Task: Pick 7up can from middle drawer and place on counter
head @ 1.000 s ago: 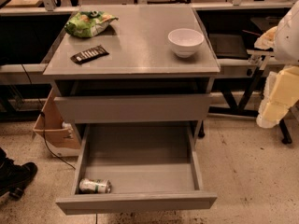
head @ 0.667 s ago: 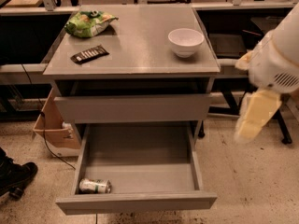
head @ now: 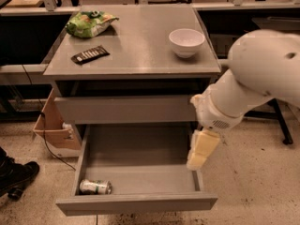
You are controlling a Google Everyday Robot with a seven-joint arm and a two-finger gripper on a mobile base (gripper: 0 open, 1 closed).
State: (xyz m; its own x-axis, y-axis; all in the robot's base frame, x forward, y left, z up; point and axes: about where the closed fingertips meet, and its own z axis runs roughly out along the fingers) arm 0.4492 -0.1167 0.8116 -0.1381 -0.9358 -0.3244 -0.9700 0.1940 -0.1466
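Note:
The 7up can (head: 95,187) lies on its side in the front left corner of the open middle drawer (head: 136,204). The drawer is pulled far out below the closed upper drawer. The counter (head: 136,50) is the grey cabinet top above. My gripper (head: 200,151) hangs from the white arm (head: 253,78) over the drawer's right side, well to the right of the can and above the drawer floor.
On the counter are a white bowl (head: 186,41) at the right, a green snack bag (head: 89,22) at the back left and a dark flat bar (head: 90,54). A cardboard box (head: 54,125) stands left of the cabinet. A dark shoe (head: 16,177) is at the far left.
My arm has swung in from the right edge toward the cabinet and down; the gripper now hangs over the drawer's right side. The can and counter objects have not moved.

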